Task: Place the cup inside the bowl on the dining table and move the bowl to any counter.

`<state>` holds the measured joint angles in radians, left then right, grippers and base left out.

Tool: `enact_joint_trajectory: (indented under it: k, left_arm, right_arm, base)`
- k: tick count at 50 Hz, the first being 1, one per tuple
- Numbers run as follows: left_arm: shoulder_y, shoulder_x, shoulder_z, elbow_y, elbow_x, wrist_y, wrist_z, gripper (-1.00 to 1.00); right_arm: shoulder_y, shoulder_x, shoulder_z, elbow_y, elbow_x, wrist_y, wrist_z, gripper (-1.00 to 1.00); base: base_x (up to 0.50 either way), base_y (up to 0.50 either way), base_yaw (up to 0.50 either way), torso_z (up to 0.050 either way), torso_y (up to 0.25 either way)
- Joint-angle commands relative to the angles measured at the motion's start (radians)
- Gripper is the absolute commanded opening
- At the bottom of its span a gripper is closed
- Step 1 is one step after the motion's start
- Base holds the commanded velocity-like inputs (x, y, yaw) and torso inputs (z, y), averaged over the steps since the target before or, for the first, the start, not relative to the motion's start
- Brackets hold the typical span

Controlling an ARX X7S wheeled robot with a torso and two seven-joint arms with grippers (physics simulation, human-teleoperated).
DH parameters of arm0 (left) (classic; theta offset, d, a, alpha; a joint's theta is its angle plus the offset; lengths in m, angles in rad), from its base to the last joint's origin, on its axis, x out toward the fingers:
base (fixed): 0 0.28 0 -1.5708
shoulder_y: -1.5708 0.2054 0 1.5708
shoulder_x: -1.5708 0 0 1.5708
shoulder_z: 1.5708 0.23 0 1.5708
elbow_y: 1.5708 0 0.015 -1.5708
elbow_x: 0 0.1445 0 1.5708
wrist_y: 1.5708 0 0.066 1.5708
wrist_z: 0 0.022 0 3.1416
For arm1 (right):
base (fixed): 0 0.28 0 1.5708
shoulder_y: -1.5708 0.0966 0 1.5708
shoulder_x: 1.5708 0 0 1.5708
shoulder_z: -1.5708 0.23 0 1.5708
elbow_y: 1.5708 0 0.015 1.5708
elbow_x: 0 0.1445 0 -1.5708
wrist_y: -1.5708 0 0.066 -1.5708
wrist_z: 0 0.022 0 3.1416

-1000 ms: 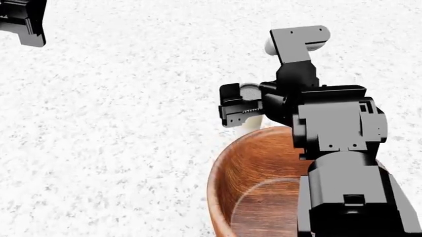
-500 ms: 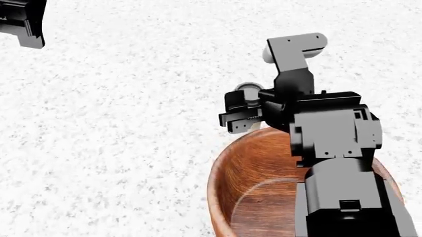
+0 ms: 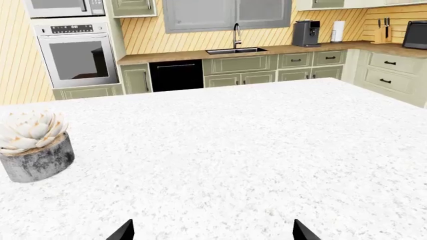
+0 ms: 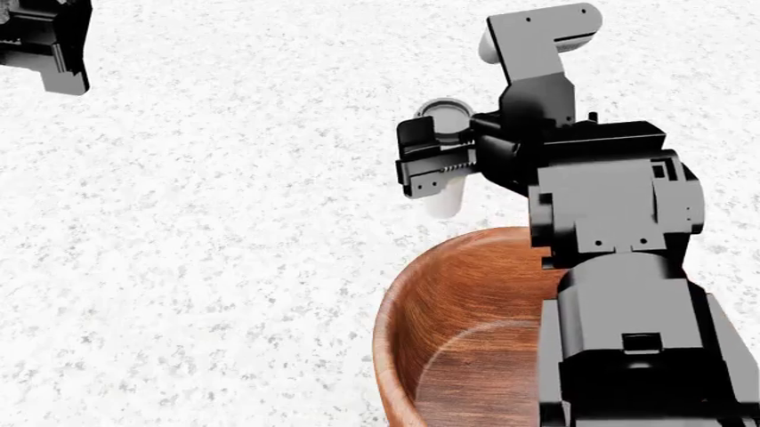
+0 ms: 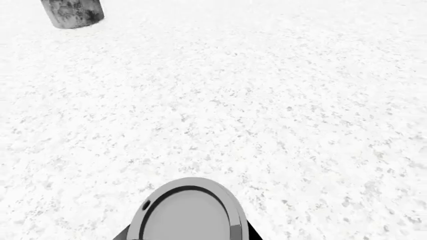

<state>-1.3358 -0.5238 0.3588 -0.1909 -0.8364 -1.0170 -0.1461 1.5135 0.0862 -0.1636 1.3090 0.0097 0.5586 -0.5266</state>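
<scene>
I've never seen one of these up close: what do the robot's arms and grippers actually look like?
Both are boxy and matte black. The right arm is built from stacked angular blocks with grey-lit flat faces, small screw holes, and a white rounded cap at its far bracket. The right gripper has squared fingers. The left gripper shows only a black block.

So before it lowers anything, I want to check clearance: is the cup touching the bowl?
Apart. In the head view the cup, clamped in the right gripper, hangs beyond the bowl rim, with white table showing between them.
</scene>
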Motion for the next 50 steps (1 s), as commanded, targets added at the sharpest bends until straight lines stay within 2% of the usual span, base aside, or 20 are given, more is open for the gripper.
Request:
enact_joint_trajectory:
  k: [1, 3, 6, 12, 24, 25, 28, 31, 32, 35, 36, 42, 50]
  left_arm:
    - [0.013, 0.003, 0.004, -0.004, 0.005, 0.016, 0.003, 1.00]
    - [0.011, 0.003, 0.005, -0.003, 0.002, 0.013, 0.004, 1.00]
    - [0.008, 0.003, 0.002, 0.005, -0.002, 0.007, -0.002, 1.00]
    - [0.033, 0.003, -0.009, 0.053, -0.023, -0.011, -0.030, 1.00]
    - [0.082, 0.005, -0.041, 0.121, -0.045, -0.003, -0.080, 1.00]
    - [0.088, 0.008, -0.038, 0.127, -0.043, 0.000, -0.085, 1.00]
    - [0.089, 0.011, -0.045, 0.117, -0.051, 0.000, -0.081, 1.00]
    - [0.090, 0.014, -0.042, 0.118, -0.048, 0.006, -0.083, 1.00]
    - [0.092, 0.013, -0.044, 0.122, -0.054, 0.001, -0.083, 1.00]
    - [0.096, 0.013, -0.052, 0.132, -0.069, -0.007, -0.083, 1.00]
    - [0.102, 0.008, -0.049, 0.145, -0.067, -0.004, -0.082, 1.00]
    - [0.158, 0.006, -0.073, 0.215, -0.072, 0.028, -0.118, 1.00]
    - [0.193, -0.002, -0.092, 0.241, -0.094, 0.024, -0.134, 1.00]
  right_arm:
    - [0.085, 0.005, 0.005, -0.003, -0.004, -0.001, -0.047, -1.00]
    - [0.083, 0.009, 0.002, -0.034, -0.004, 0.022, -0.054, -1.00]
    - [-0.050, 0.040, -0.001, -0.441, 0.003, 0.288, -0.076, -1.00]
    - [-0.135, 0.098, -0.007, -0.970, 0.028, 0.642, -0.123, -1.00]
    - [-0.134, 0.203, -0.024, -1.406, 0.080, 1.012, -0.156, -1.00]
    - [-0.133, 0.216, -0.024, -1.409, 0.126, 1.012, -0.123, -1.00]
    - [-0.096, 0.376, -0.025, -1.415, 0.576, 1.012, 0.323, -1.00]
    - [-0.078, 0.435, 0.000, -1.420, 1.026, 1.008, 0.753, -1.00]
    - [-0.089, 0.434, 0.054, -1.415, 1.176, 1.008, 0.854, -1.00]
    - [-0.106, 0.474, 0.085, -1.405, 1.609, 0.999, 1.093, -1.00]
    - [-0.117, 0.495, 0.074, -1.407, 1.699, 0.994, 1.165, -1.00]
    - [-0.105, 0.606, -0.053, -1.426, 2.059, 0.919, 1.392, -1.00]
    - [-0.145, 0.712, -0.122, -1.502, 2.266, 0.811, 1.504, -1.00]
  base:
    - [0.00, 0.00, 0.00, 0.000, 0.000]
    - [0.00, 0.00, 0.00, 0.000, 0.005]
    - [0.00, 0.00, 0.00, 0.000, 0.000]
    - [0.00, 0.00, 0.00, 0.000, 0.000]
    - [0.00, 0.00, 0.00, 0.000, 0.001]
    - [0.00, 0.00, 0.00, 0.000, 0.000]
    - [0.00, 0.00, 0.00, 0.000, 0.000]
    - [0.00, 0.00, 0.00, 0.000, 0.000]
    - [0.00, 0.00, 0.00, 0.000, 0.000]
    - [0.00, 0.00, 0.00, 0.000, 0.000]
    - [0.00, 0.00, 0.00, 0.000, 0.000]
    - [0.00, 0.00, 0.00, 0.000, 0.000]
    - [0.00, 0.00, 0.00, 0.000, 0.000]
